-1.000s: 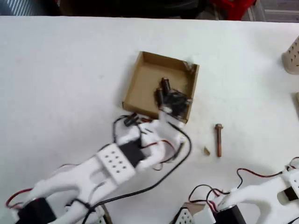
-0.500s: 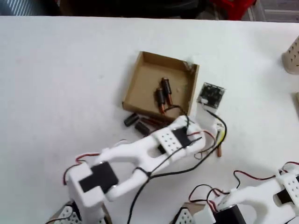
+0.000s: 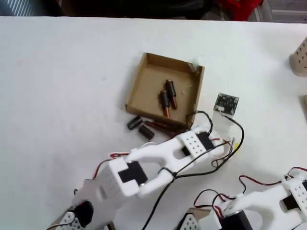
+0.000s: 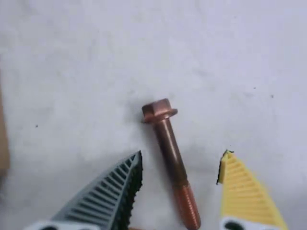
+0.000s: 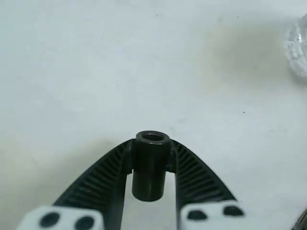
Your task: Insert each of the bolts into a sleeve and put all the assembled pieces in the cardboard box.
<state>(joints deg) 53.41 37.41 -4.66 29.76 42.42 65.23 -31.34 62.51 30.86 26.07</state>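
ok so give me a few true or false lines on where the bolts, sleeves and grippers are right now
1. The left gripper is shut on the bolt. False: it is open, and the bolt lies on the table between its fingers, untouched.
2. The right gripper is shut on a black sleeve, which stands upright. True.
3. The cardboard box is empty. False: two assembled pieces lie in it.
4. Two loose sleeves lie on the table just outside the box's wall. True.
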